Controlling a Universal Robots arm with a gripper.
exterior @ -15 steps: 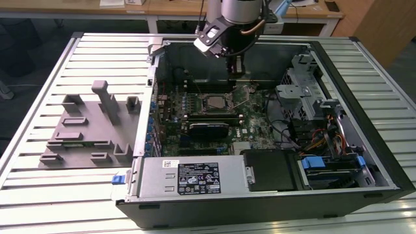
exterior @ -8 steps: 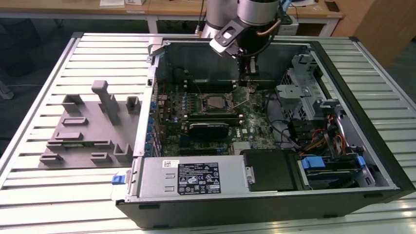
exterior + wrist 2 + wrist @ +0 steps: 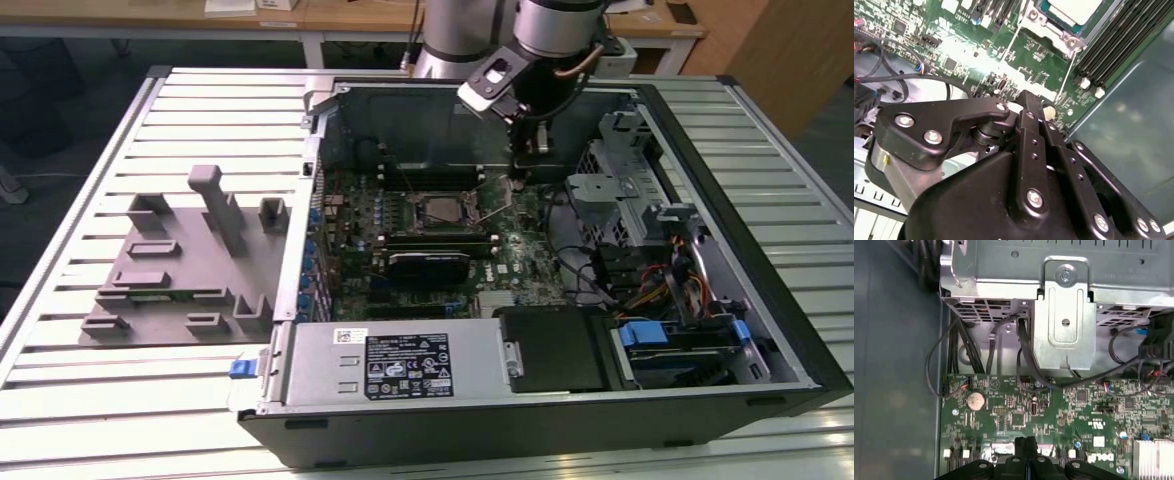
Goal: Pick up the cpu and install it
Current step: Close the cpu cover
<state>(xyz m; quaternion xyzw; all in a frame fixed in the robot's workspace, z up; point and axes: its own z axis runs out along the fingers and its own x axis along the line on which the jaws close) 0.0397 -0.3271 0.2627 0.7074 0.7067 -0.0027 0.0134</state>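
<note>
— How far is the job getting?
— The chip [image 3: 1074, 9] is already sitting in its socket [image 3: 1051, 30], near the jaws but apart from them. The jaws are pressing together on nothing. Thin latch wires [image 3: 1066, 75] seem to be standing loose, so clamping looks undone.
— Room?
— The case wall [image 3: 894, 390] is running close beside the jaws; cables [image 3: 1021, 355] and a metal cage [image 3: 1064, 330] are crowding ahead.

Green motherboard [image 3: 1019, 410]; apparently pale-silver cpu [image 3: 1074, 9]
</note>
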